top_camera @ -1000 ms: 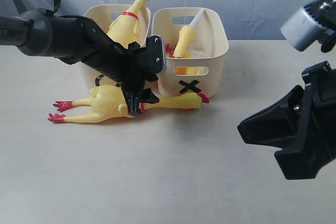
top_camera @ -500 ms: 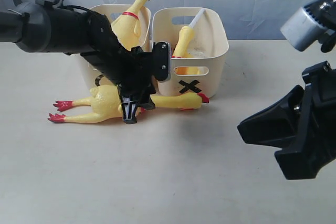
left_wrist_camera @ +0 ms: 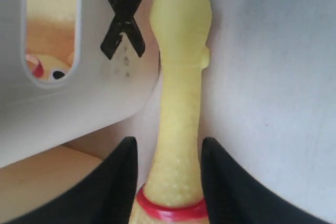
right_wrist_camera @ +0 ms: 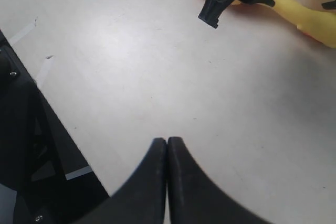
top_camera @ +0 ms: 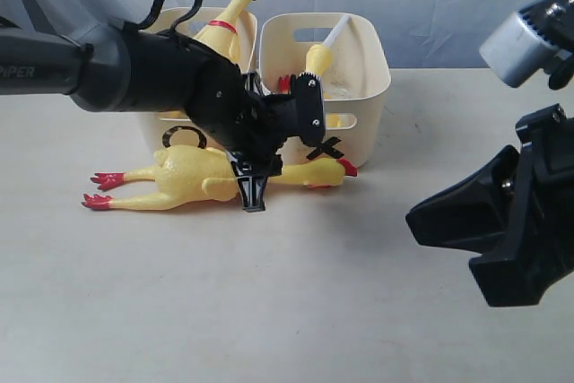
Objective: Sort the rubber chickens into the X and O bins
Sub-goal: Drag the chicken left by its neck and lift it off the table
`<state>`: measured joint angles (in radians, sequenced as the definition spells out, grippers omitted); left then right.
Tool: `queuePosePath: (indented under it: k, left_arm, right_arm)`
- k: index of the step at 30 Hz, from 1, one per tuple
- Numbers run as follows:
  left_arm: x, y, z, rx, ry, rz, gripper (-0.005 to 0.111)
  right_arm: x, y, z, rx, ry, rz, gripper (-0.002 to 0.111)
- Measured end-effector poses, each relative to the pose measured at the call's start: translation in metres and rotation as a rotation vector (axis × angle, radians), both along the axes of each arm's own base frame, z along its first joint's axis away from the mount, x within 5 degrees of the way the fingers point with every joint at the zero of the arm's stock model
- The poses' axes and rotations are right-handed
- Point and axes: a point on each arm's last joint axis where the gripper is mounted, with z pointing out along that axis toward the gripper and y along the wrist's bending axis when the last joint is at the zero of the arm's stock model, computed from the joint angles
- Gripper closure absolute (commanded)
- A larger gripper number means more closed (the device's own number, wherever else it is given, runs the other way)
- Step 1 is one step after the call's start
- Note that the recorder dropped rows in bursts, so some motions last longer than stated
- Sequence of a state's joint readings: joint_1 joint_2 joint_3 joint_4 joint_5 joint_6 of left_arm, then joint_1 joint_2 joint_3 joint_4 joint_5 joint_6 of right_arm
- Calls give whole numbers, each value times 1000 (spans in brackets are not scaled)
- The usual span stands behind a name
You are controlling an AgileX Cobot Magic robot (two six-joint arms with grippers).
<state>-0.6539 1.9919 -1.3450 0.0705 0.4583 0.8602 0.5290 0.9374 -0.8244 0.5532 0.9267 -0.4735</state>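
1. The chicken (top_camera: 184,177) lay flat on the table (top_camera: 287,311), at 6 o'clock of the two bins and just beside their front walls. Its head pointed to 3 o'clock and its red feet to 9 o'clock
2. The left gripper (left_wrist_camera: 169,148) was part open over the chicken's neck. Both fingers (left_wrist_camera: 118,182) stood clear of it near the red band (left_wrist_camera: 170,211), and the body rested on the table
3. The right gripper (right_wrist_camera: 167,142) was clenched and empty, hanging over bare table at 4 o'clock, well apart from the chicken
4. Handling, as a judgement: the toy looked hollow, light and soft. The neck would probably give under pressure and the long body would droop and swing once lifted. The neck near the band was the narrowest hold, but a grip nearer the body would likely balance better
5. Surface: smooth, slightly pebbled yellow rubber, probably grippy rather than slick. The shape was a fat body tapering into a long round neck
6. The X bin (top_camera: 372,78) was a cream plastic tub with rounded corners and a slot handle. It held a small chicken (top_camera: 316,60) with a white tube (top_camera: 334,31)
7. The O bin (top_camera: 157,33), at 9 o'clock of the X bin, held a second chicken (top_camera: 220,38) leaning upright, with its head above the rim
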Motion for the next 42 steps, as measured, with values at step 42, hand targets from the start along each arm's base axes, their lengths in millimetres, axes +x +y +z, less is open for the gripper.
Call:
queuePosePath:
  k: [42]
  left_arm:
    - [3,3,-41,124,57,-6,58]
  right_arm:
    - [0,0,0,4,-4,-4,108]
